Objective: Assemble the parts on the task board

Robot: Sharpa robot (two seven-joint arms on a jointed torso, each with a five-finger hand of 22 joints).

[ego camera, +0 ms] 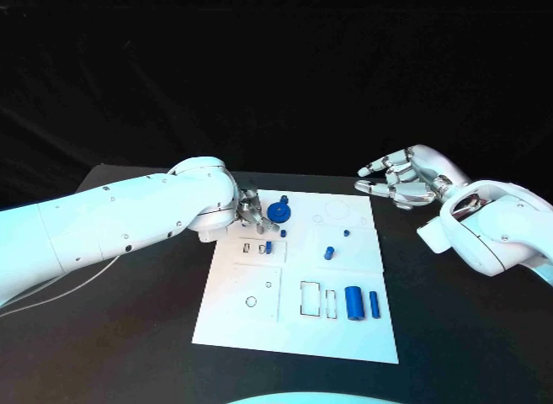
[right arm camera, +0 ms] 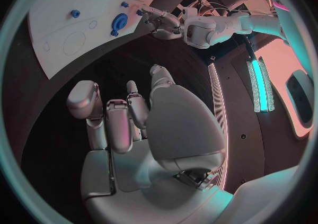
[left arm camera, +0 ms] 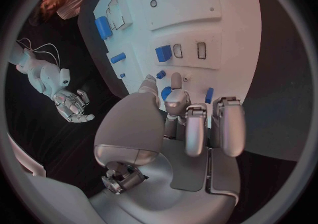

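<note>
The white task board (ego camera: 246, 324) lies in the middle of the black table. Over its far left part my left hand (ego camera: 252, 215) hovers beside a blue gear wheel (ego camera: 282, 212) lying flat on the board. In the left wrist view the gear (left arm camera: 166, 93) shows between the fingertips of that hand (left arm camera: 179, 123), partly hidden behind them. The right wrist view has the left hand (right arm camera: 166, 23) beside the gear (right arm camera: 119, 21). My right hand (ego camera: 401, 178) hovers off the board's far right corner, fingers apart and loosely curled, holding nothing; its palm (right arm camera: 132, 123) faces bare table.
Two blue cylinders (ego camera: 353, 303) (ego camera: 374, 304) lie side by side at the board's near right. A short blue peg (ego camera: 330, 251) stands mid-board, and a small blue block (ego camera: 269, 247) sits near the left hand. A thin cable (ego camera: 58, 286) runs along the table's left.
</note>
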